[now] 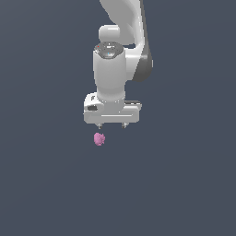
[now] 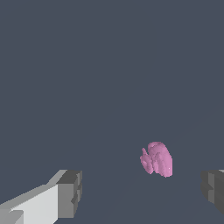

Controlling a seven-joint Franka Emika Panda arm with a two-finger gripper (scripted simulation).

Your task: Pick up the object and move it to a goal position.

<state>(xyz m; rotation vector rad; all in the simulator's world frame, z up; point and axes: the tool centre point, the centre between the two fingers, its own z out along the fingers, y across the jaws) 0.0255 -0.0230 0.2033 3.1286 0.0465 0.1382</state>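
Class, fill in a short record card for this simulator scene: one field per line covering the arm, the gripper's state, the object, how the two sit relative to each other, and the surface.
arm: white Panda, wrist pointing down
gripper: open, empty, fingers spread wide
object: small lumpy pink-magenta blob
contact: none; the blob is apart from both fingers
relation: in the exterior view, blob just below the gripper, toward that view's left; in the wrist view, between the fingers, nearer one
surface: plain dark grey
goal marker: none visible

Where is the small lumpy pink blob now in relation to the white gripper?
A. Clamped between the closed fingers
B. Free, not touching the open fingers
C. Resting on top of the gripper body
B: in the wrist view the small lumpy pink blob sits apart from both dark fingertips of the open white gripper.
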